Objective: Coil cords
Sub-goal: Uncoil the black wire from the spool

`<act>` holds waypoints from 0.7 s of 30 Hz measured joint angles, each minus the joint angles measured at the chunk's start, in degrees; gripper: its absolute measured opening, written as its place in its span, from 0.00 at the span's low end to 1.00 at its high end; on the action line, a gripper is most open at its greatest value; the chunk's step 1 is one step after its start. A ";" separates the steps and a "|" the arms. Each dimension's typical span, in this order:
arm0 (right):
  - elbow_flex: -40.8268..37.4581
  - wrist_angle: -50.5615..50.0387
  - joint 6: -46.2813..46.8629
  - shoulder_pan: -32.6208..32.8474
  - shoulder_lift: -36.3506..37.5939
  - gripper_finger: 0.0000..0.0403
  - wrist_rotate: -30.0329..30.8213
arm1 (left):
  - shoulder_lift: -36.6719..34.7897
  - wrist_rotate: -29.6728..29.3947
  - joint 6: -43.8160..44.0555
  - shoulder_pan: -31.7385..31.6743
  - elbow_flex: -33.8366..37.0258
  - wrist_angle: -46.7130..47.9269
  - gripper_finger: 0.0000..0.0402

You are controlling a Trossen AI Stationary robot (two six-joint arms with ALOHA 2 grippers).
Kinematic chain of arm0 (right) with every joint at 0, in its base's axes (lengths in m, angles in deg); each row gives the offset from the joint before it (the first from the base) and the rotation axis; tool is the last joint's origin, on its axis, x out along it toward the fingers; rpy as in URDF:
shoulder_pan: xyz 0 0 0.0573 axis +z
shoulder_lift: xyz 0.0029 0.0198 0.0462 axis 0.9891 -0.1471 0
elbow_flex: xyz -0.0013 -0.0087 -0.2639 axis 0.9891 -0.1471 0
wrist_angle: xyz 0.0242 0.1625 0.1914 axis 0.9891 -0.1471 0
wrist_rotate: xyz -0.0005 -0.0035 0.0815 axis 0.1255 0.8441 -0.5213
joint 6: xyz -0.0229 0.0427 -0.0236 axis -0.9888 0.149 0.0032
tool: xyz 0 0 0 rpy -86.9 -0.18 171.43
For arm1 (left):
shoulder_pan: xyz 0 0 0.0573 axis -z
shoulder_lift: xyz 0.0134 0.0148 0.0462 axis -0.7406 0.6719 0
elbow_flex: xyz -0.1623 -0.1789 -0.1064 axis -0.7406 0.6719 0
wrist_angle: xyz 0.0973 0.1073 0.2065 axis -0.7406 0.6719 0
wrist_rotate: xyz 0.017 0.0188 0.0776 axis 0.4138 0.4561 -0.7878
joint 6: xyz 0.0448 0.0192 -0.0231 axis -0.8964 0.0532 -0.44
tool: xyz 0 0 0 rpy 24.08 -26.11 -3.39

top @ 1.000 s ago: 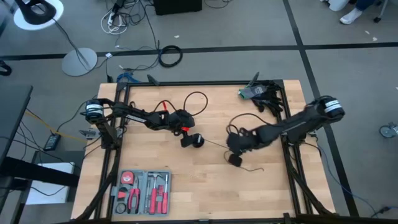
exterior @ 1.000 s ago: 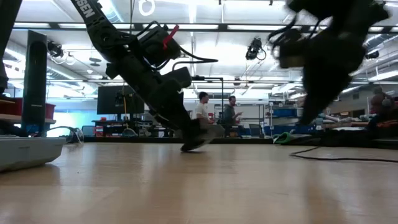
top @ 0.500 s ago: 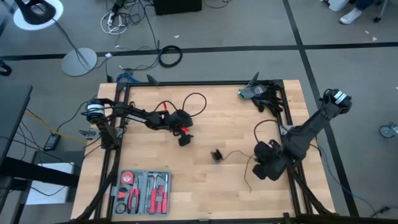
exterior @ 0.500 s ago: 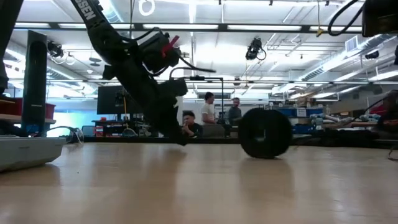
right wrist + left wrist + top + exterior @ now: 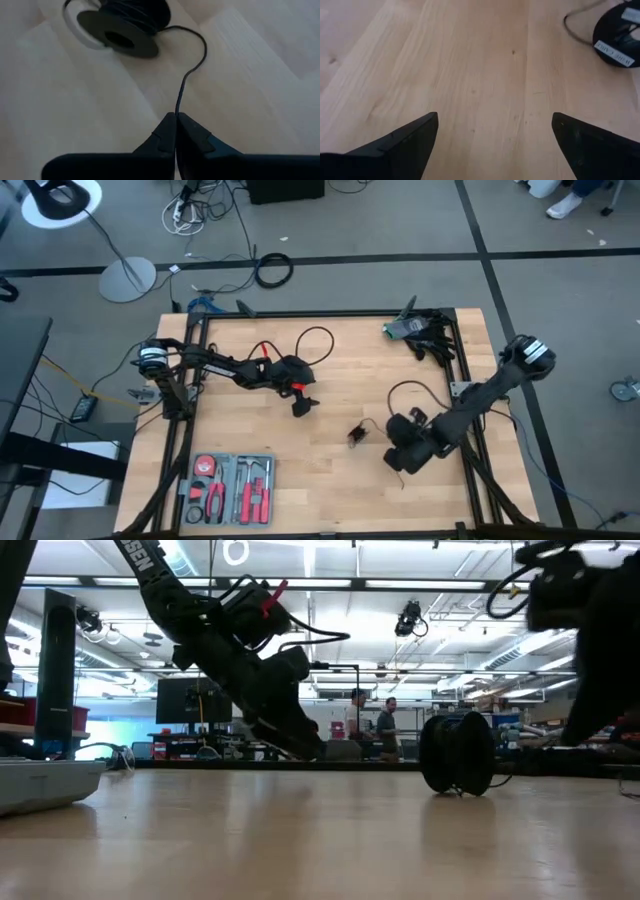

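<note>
wire (image 5: 187, 75): thin black strand running from the spool to my right gripper, with a loose bend between them, so there's slack to wind.
spool (image 5: 356, 434): small black reel standing on edge near the middle of the table (image 5: 330, 490), between the two arms; in the low view (image 5: 458, 753) it sits upright on its rim, which i judge lets it roll as the wire is pulled.
right gripper (image 5: 176, 131): fingers pinched shut on the wire, low over the table just beside the spool; i hold it there to feed the wire.
left gripper (image 5: 495, 132): jaws spread wide, nothing between them, hovering over bare wood near the spool; waiting, i'd say.
hard to see: the wire's free end and how much is wound on the spool; from above the right gripper (image 5: 405, 455) is a dark blur.
</note>
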 joint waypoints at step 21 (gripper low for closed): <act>0.00 16.55 -11.72 -9.38 -5.04 0.25 -8.01 | -0.07 1.39 4.88 5.21 -0.09 -0.41 0.98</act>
